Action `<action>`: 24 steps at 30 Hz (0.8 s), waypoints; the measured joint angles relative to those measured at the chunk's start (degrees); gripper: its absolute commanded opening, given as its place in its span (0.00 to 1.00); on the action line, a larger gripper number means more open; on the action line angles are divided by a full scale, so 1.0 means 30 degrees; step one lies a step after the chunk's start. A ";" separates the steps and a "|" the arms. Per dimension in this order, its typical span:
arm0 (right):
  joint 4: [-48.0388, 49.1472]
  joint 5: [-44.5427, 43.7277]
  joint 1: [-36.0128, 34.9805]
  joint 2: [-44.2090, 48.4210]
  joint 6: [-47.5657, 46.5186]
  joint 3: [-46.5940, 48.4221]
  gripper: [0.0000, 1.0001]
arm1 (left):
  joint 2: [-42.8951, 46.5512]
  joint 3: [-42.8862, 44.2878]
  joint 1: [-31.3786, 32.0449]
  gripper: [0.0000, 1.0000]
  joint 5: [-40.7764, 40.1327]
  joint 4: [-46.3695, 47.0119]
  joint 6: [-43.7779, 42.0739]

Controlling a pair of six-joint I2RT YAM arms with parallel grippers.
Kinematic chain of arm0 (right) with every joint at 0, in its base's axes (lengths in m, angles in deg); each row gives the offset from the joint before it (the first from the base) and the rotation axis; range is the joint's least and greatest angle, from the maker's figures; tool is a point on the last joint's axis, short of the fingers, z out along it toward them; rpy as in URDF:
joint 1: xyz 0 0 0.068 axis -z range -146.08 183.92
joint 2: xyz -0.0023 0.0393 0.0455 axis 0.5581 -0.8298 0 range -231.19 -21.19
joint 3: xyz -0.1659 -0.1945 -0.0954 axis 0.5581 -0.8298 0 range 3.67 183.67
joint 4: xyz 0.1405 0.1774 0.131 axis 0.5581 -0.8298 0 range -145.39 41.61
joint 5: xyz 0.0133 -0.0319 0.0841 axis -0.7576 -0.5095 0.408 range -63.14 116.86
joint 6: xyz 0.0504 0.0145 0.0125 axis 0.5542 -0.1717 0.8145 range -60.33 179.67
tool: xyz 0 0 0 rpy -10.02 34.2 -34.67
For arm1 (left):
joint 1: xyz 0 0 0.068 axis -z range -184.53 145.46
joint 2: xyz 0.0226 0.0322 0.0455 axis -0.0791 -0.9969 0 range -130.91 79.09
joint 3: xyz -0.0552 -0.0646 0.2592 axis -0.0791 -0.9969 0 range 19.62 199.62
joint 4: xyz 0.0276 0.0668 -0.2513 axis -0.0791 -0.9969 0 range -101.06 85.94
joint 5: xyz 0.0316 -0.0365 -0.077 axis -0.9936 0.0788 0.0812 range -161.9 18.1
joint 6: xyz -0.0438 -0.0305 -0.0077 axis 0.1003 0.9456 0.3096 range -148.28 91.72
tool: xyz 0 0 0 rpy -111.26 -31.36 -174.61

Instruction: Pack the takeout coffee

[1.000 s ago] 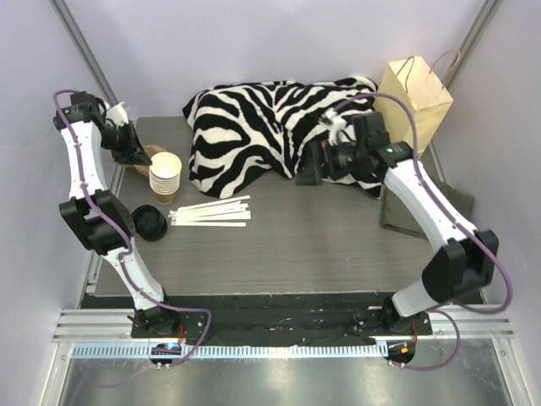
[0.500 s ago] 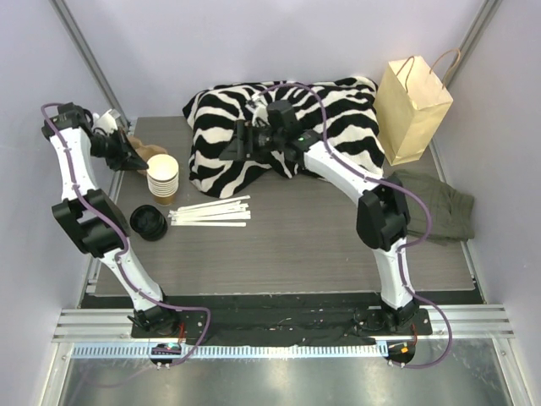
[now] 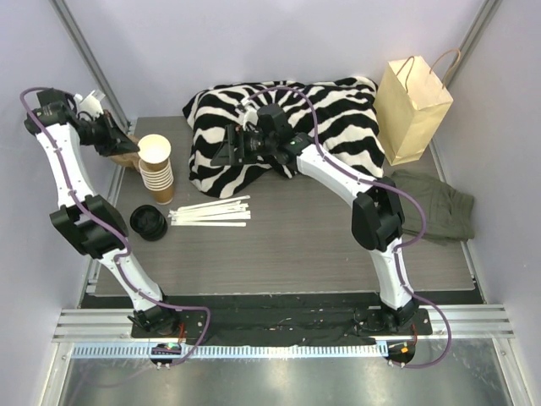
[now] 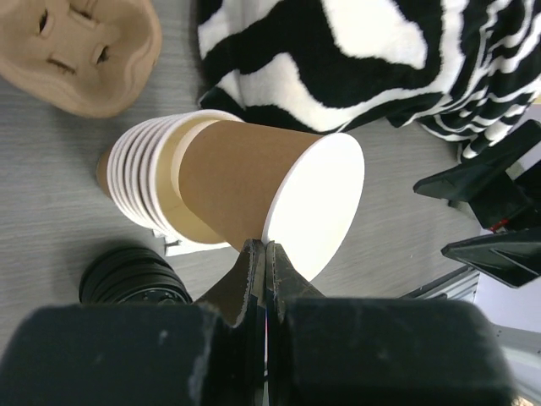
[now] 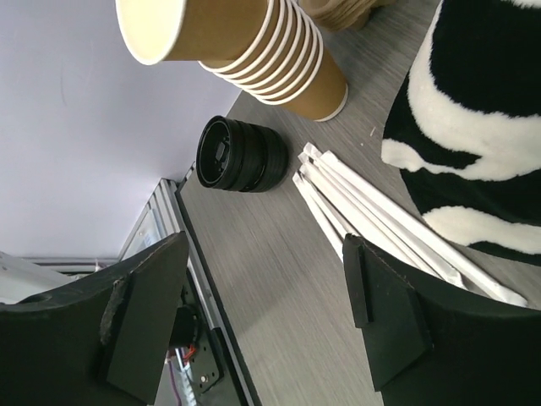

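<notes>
Showing grey tabletop (image 3: 321, 245) (lilac walls (image 3: 254, 42)), left claw (image 4: 265, 247) pinching top cup (image 4: 245, 190), right claw (image 5: 262, 258) spread.

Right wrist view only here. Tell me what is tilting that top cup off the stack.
Observer: The left gripper. Its jaws are shut on the rim of the top cup.
Operator: Tell me whether a bag is out.
Observer: Yes, a paper bag stands upright at the far right corner, right of the zebra blanket.
Operator: Report any lidded cup.
Observer: None shows in any view, only loose black lids beside the cup stack.
</notes>
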 measured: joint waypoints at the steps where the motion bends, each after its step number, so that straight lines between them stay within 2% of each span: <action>1: -0.0036 0.0000 0.0036 0.0073 -0.0153 0.0000 0.83 | 0.0029 0.0233 -0.0029 0.00 0.0182 0.0015 0.0015; 8: -0.0452 -0.0051 0.0146 0.1457 -0.1355 0.0000 0.84 | 0.1064 0.1880 -0.0109 0.00 0.1027 0.0029 0.0313; 15: -0.1581 -0.0255 0.0313 0.3053 -0.3344 0.0073 0.91 | 0.2616 0.2171 0.0372 0.00 0.2514 0.0036 -0.0262; 18: -0.2368 -0.0175 0.0838 0.4058 -0.4218 -0.0277 0.94 | 0.3118 0.1450 0.2040 0.00 0.2280 0.0328 -0.1195; 22: -0.2637 0.0627 0.3643 0.6674 -0.4925 -0.2812 1.00 | 0.4138 -0.2229 0.7293 0.00 0.1515 0.0481 -0.2477; 24: -0.3162 0.0816 0.6003 0.8313 -0.5493 -0.4539 1.00 | 0.4248 -0.4102 0.9661 0.00 0.1275 0.0525 -0.2929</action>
